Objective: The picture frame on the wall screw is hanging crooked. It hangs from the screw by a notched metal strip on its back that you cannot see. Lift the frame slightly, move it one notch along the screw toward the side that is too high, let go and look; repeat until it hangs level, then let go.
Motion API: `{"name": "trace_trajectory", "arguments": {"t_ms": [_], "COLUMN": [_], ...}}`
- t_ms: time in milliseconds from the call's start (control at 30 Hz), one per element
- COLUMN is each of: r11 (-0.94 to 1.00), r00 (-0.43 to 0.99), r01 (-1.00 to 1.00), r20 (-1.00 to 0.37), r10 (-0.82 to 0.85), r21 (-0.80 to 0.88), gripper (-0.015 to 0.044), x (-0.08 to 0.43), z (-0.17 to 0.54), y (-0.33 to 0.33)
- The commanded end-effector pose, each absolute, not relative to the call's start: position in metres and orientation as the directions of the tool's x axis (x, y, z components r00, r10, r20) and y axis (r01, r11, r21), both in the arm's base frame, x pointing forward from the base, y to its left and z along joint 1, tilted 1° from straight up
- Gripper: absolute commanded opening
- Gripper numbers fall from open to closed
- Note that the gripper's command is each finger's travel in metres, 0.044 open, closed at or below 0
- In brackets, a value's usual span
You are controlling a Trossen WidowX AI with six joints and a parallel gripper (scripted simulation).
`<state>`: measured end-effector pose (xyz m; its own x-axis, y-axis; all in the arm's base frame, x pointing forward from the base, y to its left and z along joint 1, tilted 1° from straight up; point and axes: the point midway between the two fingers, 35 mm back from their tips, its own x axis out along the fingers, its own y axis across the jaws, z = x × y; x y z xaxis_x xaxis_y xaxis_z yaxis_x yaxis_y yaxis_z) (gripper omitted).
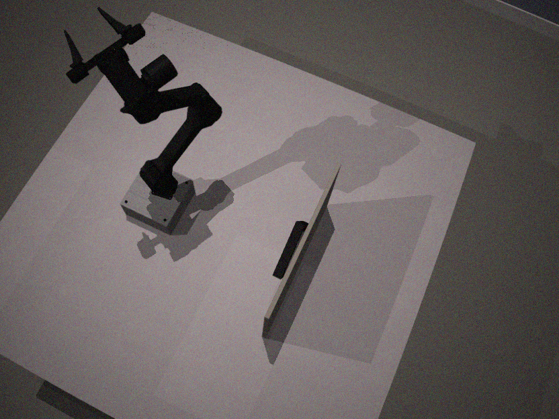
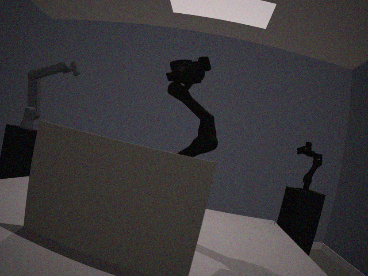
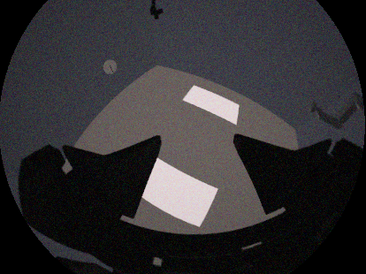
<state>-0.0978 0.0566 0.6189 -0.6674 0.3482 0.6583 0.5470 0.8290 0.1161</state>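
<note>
In the top view the picture frame point(image 1: 289, 249) shows from above as a dark narrow bar against the arm-facing side of the thin upright wall panel point(image 1: 305, 237). Its tilt cannot be told from this angle. The exterior camera looks at the back of the wall panel point(image 2: 116, 196), which hides the frame and the screw. My gripper point(image 1: 82, 20) point(image 3: 197, 139) is open and empty. It is raised high and points away from the wall, far from the frame. The wrist view shows only the ceiling and its lights between the fingers.
The arm's base block point(image 1: 158, 202) stands on the pale tabletop, left of the wall. A grey arm on a black pedestal point(image 2: 15, 150) and a black arm on a pedestal point(image 2: 300, 214) stand at the room's edges.
</note>
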Motion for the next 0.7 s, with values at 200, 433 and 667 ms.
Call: {"name": "trace_trajectory", "arguments": {"t_ms": [200,433,667], "r11": [0.885,0.876,0.749], "r00": [-0.635,-0.466,-0.153], "r01": [0.384,0.144,-0.087], "r20": [0.771,0.813,0.734], "r10": [0.047,-0.35,-0.661], "r21": [0.262,0.46,0.657], "gripper": [0.026,0.026,0.026], "x": [-0.1,-0.077,-0.025], "z": [0.604,0.564,0.5], "y": [-0.002,-0.08,-0.143]}}
